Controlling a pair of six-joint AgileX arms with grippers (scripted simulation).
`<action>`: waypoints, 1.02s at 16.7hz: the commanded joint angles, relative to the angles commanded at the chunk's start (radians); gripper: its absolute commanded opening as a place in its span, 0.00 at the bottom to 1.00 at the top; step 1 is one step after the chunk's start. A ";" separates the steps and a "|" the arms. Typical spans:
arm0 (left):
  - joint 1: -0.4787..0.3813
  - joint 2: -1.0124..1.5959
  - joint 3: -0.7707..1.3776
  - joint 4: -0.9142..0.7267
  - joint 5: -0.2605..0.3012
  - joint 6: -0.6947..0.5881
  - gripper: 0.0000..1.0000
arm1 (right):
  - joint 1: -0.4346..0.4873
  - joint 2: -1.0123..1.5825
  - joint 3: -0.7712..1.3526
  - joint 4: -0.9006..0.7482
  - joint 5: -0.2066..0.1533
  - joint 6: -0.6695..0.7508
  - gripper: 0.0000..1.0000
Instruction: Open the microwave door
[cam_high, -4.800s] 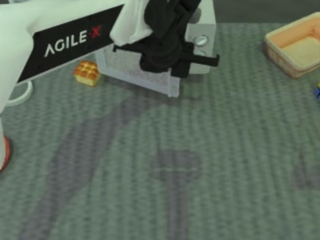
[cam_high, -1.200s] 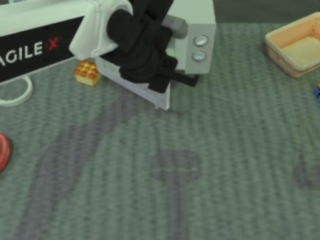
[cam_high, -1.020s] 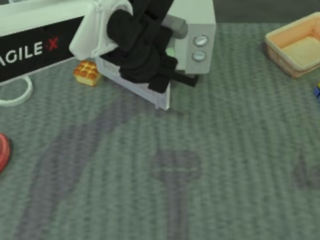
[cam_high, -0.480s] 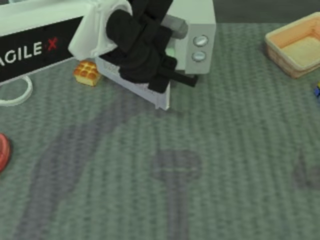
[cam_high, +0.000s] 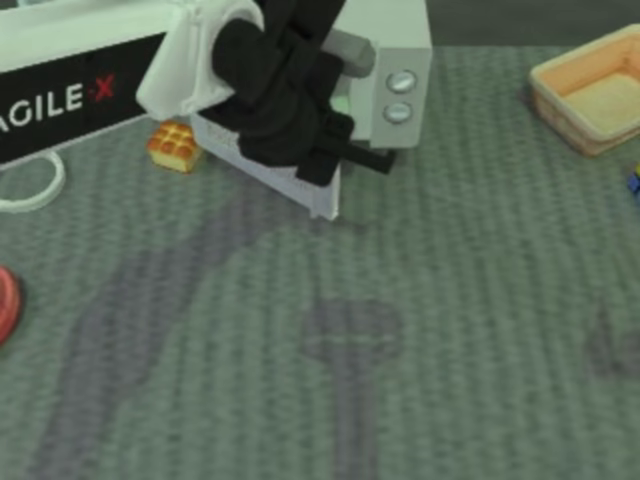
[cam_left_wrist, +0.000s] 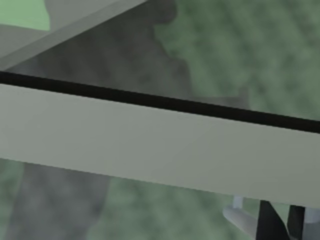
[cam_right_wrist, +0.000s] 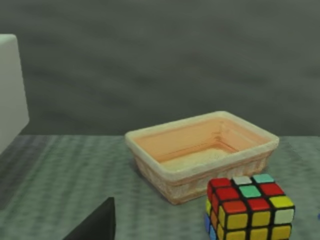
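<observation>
My left gripper (cam_high: 345, 160) hides most of the door (cam_high: 322, 196), so I cannot tell its grip. The right wrist view shows the cube (cam_right_wrist: 248, 207) beside the basket (cam_right_wrist: 200, 152).

A broad pale panel with a thin black line along 1 edge, the microwave door (cam_left_wrist: 160, 150), is filling the frame just in front of the left gripper. Green woven table cloth (cam_left_wrist: 250, 45) is showing beyond it, darkened by a shadow. 2 dark fingers are peeking past the panel's edge.
</observation>
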 joint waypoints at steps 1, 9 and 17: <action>0.000 0.000 0.000 0.000 0.000 0.000 0.00 | 0.000 0.000 0.000 0.000 0.000 0.000 1.00; 0.014 -0.030 -0.043 0.011 0.035 0.053 0.00 | 0.000 0.000 0.000 0.000 0.000 0.000 1.00; 0.042 -0.075 -0.099 0.025 0.080 0.138 0.00 | 0.000 0.000 0.000 0.000 0.000 0.000 1.00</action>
